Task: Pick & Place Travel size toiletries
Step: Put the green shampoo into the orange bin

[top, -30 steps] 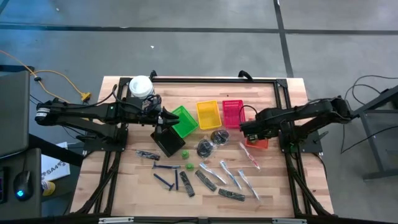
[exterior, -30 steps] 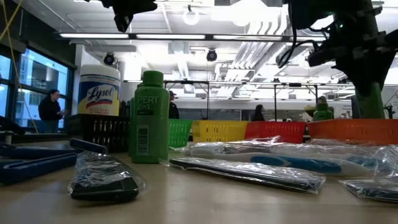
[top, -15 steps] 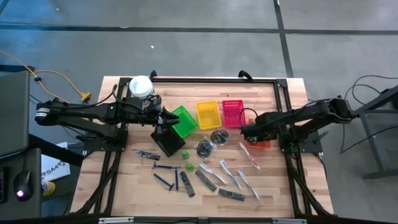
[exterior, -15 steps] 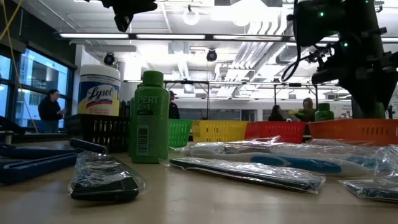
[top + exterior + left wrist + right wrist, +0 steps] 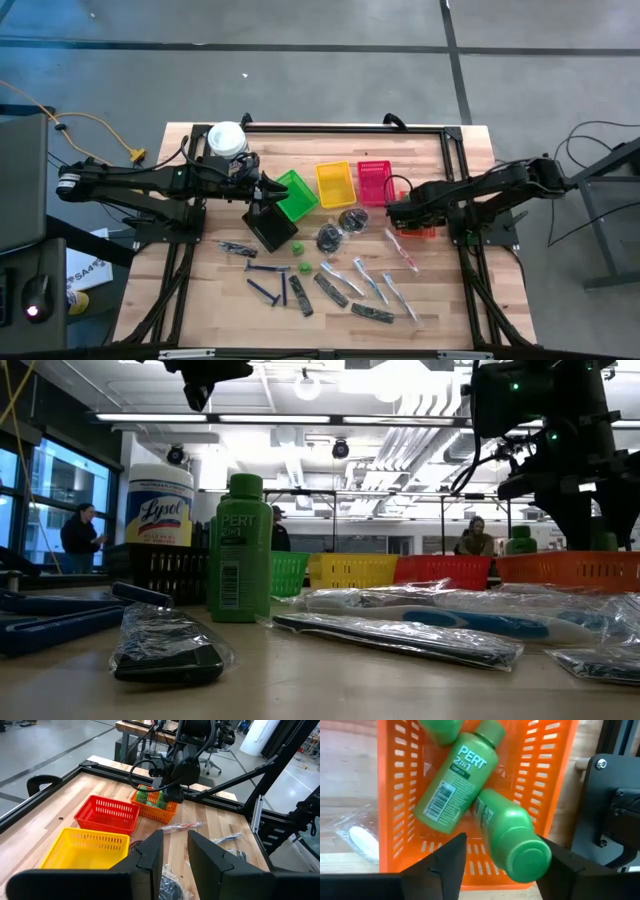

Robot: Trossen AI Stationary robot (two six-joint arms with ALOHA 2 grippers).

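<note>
Bottle (image 5: 512, 842) is dropping between wide right gripper (image 5: 502, 852) fingers into basket (image 5: 387, 795); rigid, slick, light; grab mid-body; left gripper (image 5: 175, 852) is sitting part-open, empty.

Right claw (image 5: 496, 851) has spread its fingers and dropped lower over the orange basket (image 5: 390, 795), right of frame center in the high view. Green bottle (image 5: 512, 837) it carried now lies released in the basket on 2 others.

We see a large open lab or workshop hall: a polished concrete floor (image 5: 330, 90), exposed ceiling lights (image 5: 300, 418), a wooden surface (image 5: 440, 310) on black framing, and people (image 5: 80, 535) working far behind.
</note>
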